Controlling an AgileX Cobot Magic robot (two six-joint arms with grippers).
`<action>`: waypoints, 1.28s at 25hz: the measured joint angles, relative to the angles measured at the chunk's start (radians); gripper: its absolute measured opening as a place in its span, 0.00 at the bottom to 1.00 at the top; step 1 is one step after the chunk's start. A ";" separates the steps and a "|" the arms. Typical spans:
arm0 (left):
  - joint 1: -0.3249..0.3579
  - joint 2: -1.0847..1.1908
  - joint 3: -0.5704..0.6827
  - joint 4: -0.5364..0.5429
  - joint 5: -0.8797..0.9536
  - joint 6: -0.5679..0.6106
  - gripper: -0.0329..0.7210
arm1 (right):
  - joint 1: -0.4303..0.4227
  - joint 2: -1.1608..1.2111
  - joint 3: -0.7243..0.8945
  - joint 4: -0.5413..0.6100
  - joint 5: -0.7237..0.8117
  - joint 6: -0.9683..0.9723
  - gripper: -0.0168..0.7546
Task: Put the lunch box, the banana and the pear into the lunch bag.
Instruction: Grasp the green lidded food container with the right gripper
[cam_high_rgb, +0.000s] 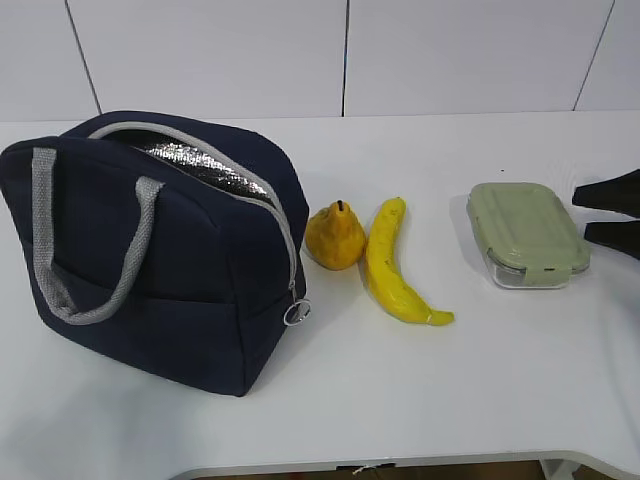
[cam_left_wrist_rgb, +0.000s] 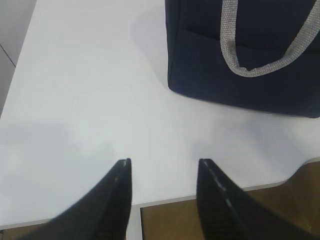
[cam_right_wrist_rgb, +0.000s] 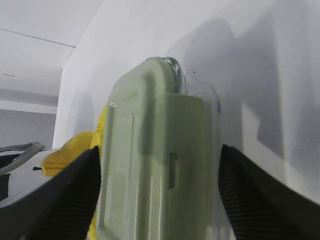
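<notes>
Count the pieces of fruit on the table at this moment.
2. The pear sits just right of the lunch bag; the banana lies right of the pear, between it and the lunch box. The bag's interior is mostly hidden.

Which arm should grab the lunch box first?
Right. Its pincer is open and is just short of the lunch box; the left pincer sits at the table edge beyond the lunch bag.

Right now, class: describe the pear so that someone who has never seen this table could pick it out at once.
Find the big navy lunch bag on the white table. Just right of its zipper end sits the pear, beside the banana. It is squat, yellow-orange and dark-stemmed; the banana is long and curved.
</notes>
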 joint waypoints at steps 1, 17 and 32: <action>0.000 0.000 0.000 0.000 0.000 0.000 0.45 | 0.004 0.002 0.000 0.004 0.000 -0.004 0.79; 0.000 0.000 0.000 0.000 0.000 0.000 0.45 | 0.011 0.058 0.000 0.043 -0.003 -0.021 0.79; 0.000 0.000 0.000 0.000 0.000 0.000 0.45 | 0.068 0.058 0.000 0.046 -0.004 -0.042 0.79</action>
